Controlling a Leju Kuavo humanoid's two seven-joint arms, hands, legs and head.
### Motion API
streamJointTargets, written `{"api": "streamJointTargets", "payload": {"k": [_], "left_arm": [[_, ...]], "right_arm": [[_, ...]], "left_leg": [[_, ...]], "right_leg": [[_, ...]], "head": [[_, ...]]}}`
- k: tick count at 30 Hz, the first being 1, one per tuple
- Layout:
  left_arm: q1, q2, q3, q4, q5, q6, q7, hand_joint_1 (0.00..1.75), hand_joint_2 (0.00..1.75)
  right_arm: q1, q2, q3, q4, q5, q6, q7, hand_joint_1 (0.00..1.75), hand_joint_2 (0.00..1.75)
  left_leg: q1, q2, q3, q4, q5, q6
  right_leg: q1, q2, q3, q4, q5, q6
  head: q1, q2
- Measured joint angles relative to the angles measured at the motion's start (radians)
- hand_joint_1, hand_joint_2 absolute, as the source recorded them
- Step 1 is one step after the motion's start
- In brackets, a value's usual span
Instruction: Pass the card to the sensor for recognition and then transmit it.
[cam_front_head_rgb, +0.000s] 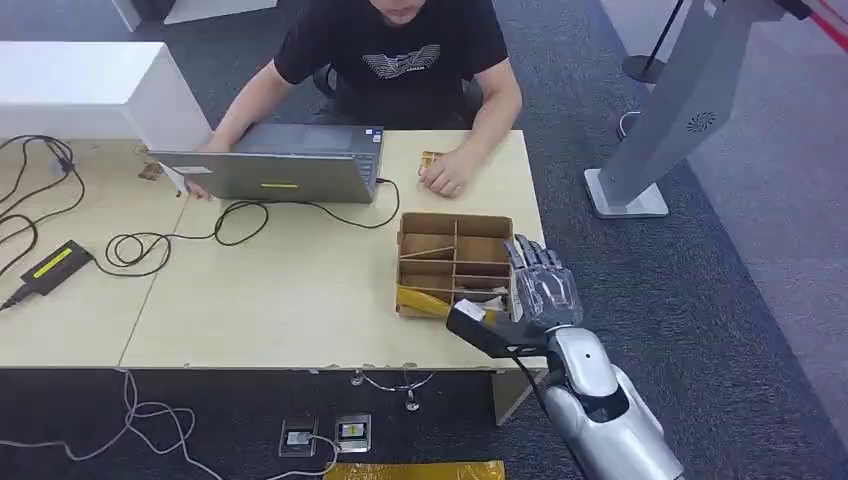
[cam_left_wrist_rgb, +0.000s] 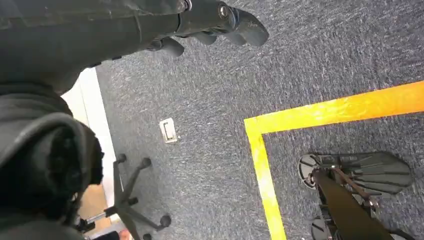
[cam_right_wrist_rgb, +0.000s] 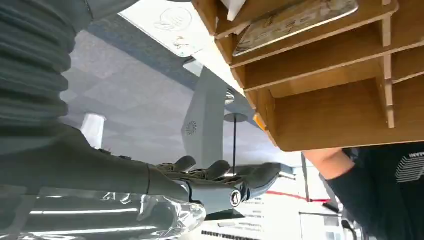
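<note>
Cards (cam_front_head_rgb: 425, 300) are lying in the near compartments of a divided wooden box (cam_front_head_rgb: 455, 262) standing on the right part of the table (cam_front_head_rgb: 300, 290); one yellowish card is resting in the near left compartment, and in the right wrist view a pale printed card (cam_right_wrist_rgb: 295, 20) is lying flat in a slot. The far compartments are looking bare as far as can be seen.

The right hand (cam_front_head_rgb: 540, 285) is hovering at the box's right near corner, its arm rising from below, fingers stretched forward and spread, holding nothing; the right wrist view is showing the fingers (cam_right_wrist_rgb: 250, 177) extended and apart beside the box. The left hand (cam_left_wrist_rgb: 220, 20) is hanging down over the grey carpet (cam_left_wrist_rgb: 210, 90), its fingers loosely curved and apart, gripping nothing, near a yellow tape line (cam_left_wrist_rgb: 320, 112).

A person (cam_front_head_rgb: 395, 60) is sitting at the far side of the table, one hand at a grey laptop (cam_front_head_rgb: 275, 165), the other resting on the table beside it. Black cables (cam_front_head_rgb: 150, 240) are trailing across the left part of the table.
</note>
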Motion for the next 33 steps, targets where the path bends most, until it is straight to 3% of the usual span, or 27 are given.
{"api": "streamJointTargets", "payload": {"k": [10, 33], "left_arm": [[-0.001, 0.0, -0.004, 0.0, 0.009, 0.001, 0.0, 0.0, 0.0], [-0.002, -0.006, -0.005, 0.0, 0.016, 0.002, 0.0, 0.0, 0.0]], "right_arm": [[-0.002, 0.026, 0.009, 0.048, 0.018, -0.071, -0.041, 0.0, 1.75], [-0.056, 0.06, 0.038, 0.204, 0.016, -0.128, -0.077, 0.0, 1.75]], "left_leg": [[0.0, 0.0, 0.0, 0.0, 0.0, 0.0], [0.0, 0.0, 0.0, 0.0, 0.0, 0.0]], "right_leg": [[0.0, 0.0, 0.0, 0.0, 0.0, 0.0], [0.0, 0.0, 0.0, 0.0, 0.0, 0.0]], "head": [[0.0, 0.0], [0.0, 0.0]]}}
